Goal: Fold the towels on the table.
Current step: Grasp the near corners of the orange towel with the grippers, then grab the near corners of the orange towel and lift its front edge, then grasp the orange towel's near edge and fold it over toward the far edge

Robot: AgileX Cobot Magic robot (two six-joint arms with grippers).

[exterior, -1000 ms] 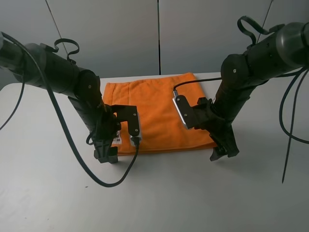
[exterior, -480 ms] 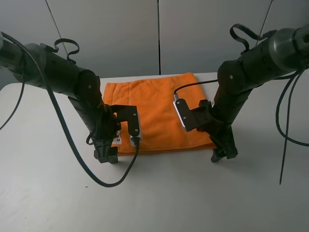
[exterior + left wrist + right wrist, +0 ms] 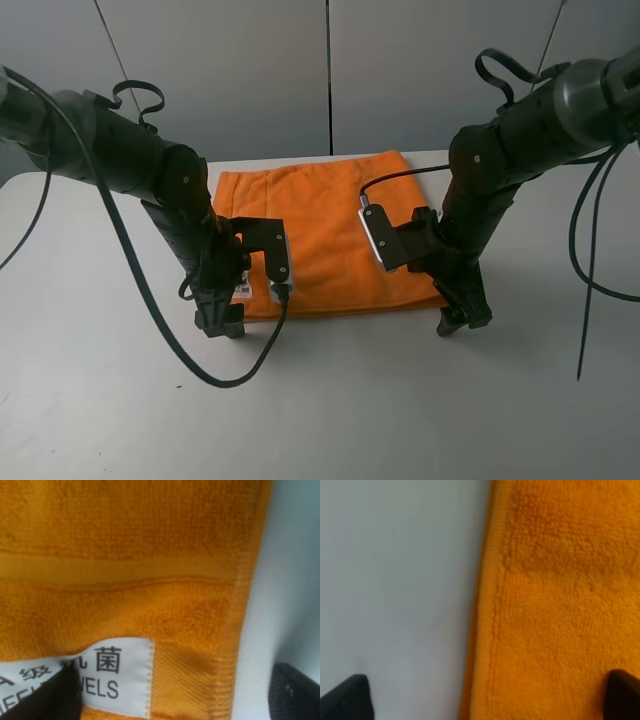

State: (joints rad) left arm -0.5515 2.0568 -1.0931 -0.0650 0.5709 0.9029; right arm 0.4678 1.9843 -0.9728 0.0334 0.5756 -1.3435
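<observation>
The orange towel point(image 3: 320, 230) lies flat on the white table point(image 3: 100, 400), apparently folded once. My left gripper point(image 3: 222, 318) is down at its near left corner, beside the white label point(image 3: 243, 290). In the left wrist view the gripper point(image 3: 170, 700) is open, with one fingertip point(image 3: 47, 700) over the label point(image 3: 107, 672) and the other over bare table, straddling the hemmed edge of the towel point(image 3: 125, 555). My right gripper point(image 3: 458, 318) is down at the near right corner. In the right wrist view it point(image 3: 485, 700) is open and straddles the edge of the towel point(image 3: 560, 590).
Black cables loop from both arms, one trailing over the table point(image 3: 230, 375) in front of the left gripper. A grey panelled wall point(image 3: 330, 70) stands behind the table's far edge.
My right arm has lowered slightly at the towel's near right corner. My left arm and the towel have not moved.
</observation>
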